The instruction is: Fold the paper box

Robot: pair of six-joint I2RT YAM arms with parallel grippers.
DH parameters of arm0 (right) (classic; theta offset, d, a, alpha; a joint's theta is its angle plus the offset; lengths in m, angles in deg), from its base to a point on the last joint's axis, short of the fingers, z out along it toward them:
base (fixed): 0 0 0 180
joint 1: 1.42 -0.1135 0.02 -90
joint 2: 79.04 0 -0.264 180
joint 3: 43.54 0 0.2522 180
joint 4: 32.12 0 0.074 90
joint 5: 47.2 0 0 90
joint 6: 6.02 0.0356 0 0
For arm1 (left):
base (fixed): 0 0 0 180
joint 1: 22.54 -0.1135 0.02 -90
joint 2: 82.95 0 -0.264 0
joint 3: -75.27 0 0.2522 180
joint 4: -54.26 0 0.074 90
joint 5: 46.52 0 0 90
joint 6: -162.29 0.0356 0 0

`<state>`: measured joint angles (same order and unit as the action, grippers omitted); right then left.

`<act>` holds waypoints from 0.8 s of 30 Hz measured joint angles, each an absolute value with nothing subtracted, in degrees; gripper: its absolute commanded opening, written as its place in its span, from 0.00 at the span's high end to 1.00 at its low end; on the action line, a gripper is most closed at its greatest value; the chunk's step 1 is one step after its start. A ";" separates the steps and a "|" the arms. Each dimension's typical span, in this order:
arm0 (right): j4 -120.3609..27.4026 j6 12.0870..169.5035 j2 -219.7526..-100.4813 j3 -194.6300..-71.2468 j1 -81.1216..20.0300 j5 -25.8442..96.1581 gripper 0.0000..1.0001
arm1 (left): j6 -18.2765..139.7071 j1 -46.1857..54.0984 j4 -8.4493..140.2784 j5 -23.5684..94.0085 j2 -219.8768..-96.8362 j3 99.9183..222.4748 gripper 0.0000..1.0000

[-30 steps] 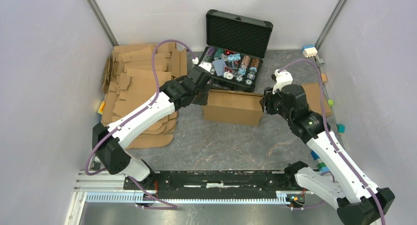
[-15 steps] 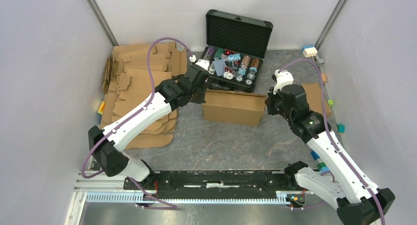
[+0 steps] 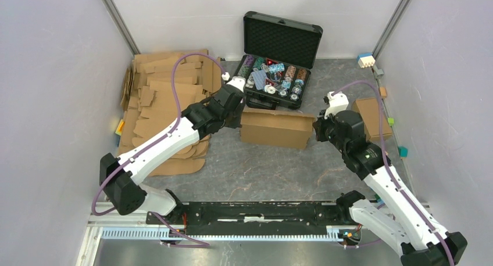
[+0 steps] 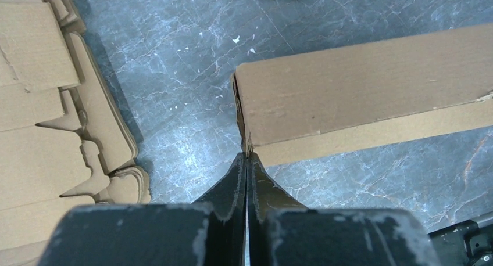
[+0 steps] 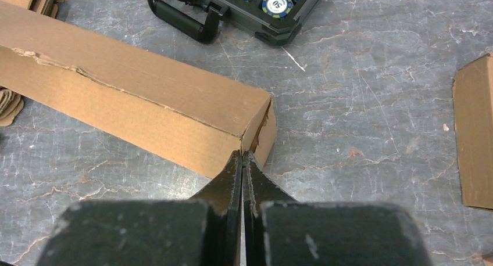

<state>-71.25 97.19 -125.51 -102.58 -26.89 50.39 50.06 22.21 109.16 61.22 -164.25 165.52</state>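
Note:
The paper box (image 3: 273,126) stands folded into a long brown cardboard block in the middle of the table, in front of the black case. My left gripper (image 3: 239,121) is shut, and its tips (image 4: 247,157) touch the lower corner of the box's left end (image 4: 360,86). My right gripper (image 3: 316,127) is also shut, its tips (image 5: 242,154) against the near corner of the box's right end (image 5: 134,97). The right end flap gapes slightly. Nothing shows between either pair of fingers.
An open black case (image 3: 279,63) of poker chips lies just behind the box, its handle (image 5: 186,16) close to it. A pile of flat cardboard sheets (image 3: 163,103) fills the left side. A smaller brown box (image 3: 369,112) and coloured blocks (image 3: 366,60) sit at the right.
Both grippers have gone from open to shut at the box's ends. The left arm has swung slightly, and the right gripper has barely moved. The box has stayed put.

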 measured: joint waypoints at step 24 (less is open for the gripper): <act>-75.90 93.50 -124.44 -107.43 -26.92 45.37 0.42 | 50.01 22.32 112.44 58.79 -157.67 165.93 0.63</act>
